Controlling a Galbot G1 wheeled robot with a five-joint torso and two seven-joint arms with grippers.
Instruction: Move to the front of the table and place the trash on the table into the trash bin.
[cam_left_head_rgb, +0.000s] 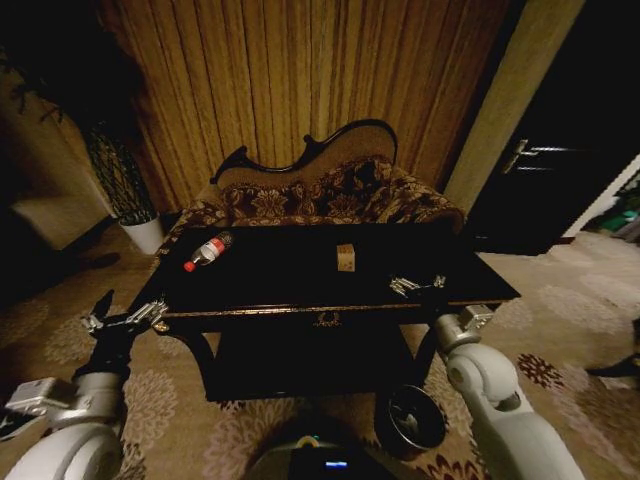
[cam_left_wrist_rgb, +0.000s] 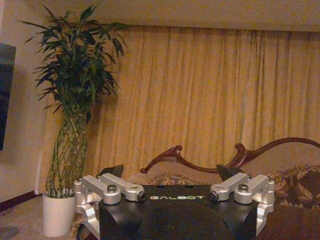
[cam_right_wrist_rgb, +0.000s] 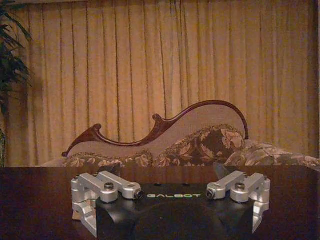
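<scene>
The black glossy table with its gold-trimmed front edge stands right before me. On it lie two pieces of trash: a clear bottle with a red cap and label at the left, on its side, and a small tan cube box near the middle. The dark round trash bin sits on the carpet under the table's front right corner, beside my right arm. My left gripper hovers open just off the table's front left corner. My right gripper is open over the front right edge.
A floral sofa with a curved dark frame stands behind the table, before gold curtains. A tall plant in a white pot is at the back left. A dark door is at the right. Patterned carpet surrounds the table.
</scene>
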